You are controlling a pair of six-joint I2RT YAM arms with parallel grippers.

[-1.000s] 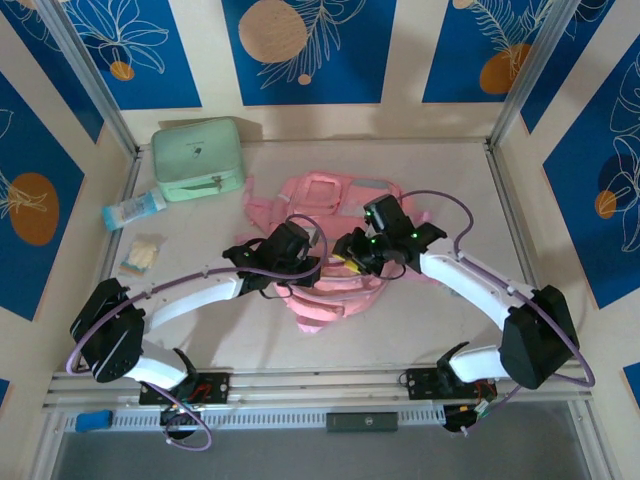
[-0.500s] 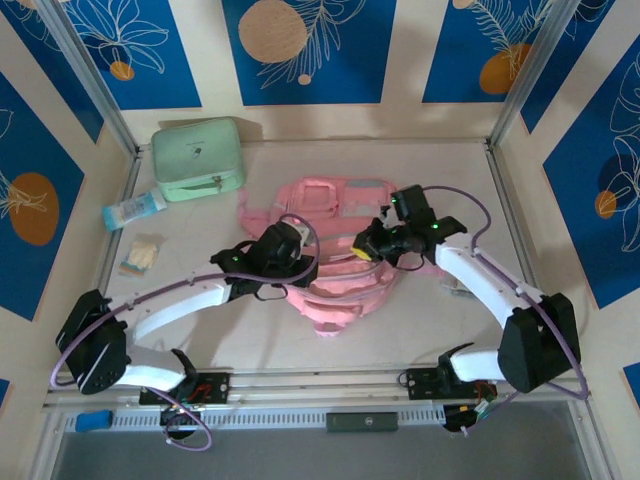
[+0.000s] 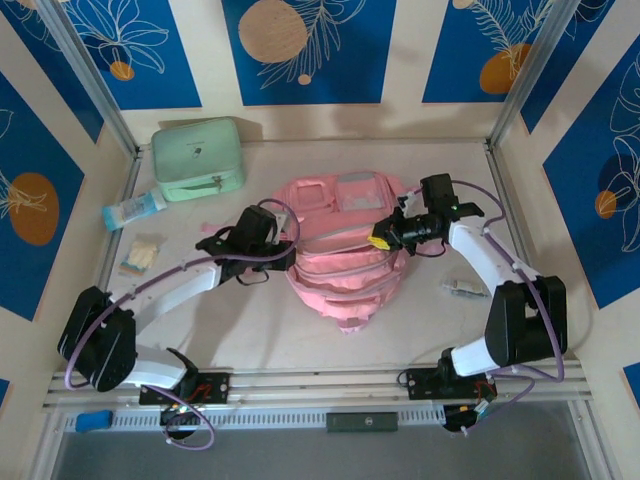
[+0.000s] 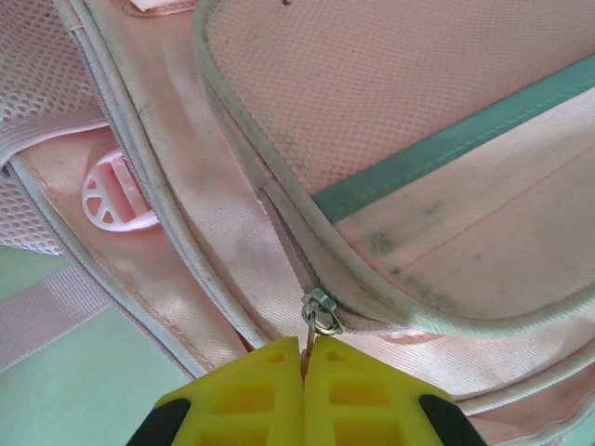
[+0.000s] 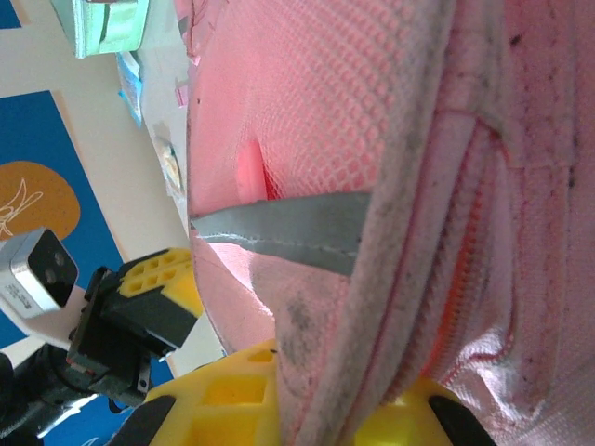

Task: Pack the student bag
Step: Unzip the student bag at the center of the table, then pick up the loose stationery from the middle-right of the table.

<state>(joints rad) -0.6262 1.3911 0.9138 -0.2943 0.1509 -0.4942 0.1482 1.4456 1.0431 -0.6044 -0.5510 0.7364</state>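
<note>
Overhead, the pink student bag (image 3: 340,262) lies flat in the middle of the table (image 3: 440,170), between the two arms. The left claw (image 3: 285,243) sits at the bag's left side and the right claw (image 3: 383,240) sits at its right side, both touching it. A mint green case (image 3: 198,158) stands in the far left corner, well apart from the bag, with a little tube (image 3: 133,209) and a small packet (image 3: 140,255) near the left edge. From the left wrist, the left claw (image 4: 305,362) is squeezed tight, and its yellow fingers (image 4: 246,390) pinch the thin metal zip pull (image 4: 321,314) of the bag (image 4: 418,84). A green stripe (image 4: 446,149) runs across the pocket, and a pink plastic buckle (image 4: 116,192) sits on a strap. From the right wrist, the right claw (image 5: 321,404) is closed narrow, holding a thick grey-edged fold of the bag (image 5: 307,111) between its yellow fingers (image 5: 228,395). The left claw (image 5: 153,293) shows on the bag's other side.
</note>
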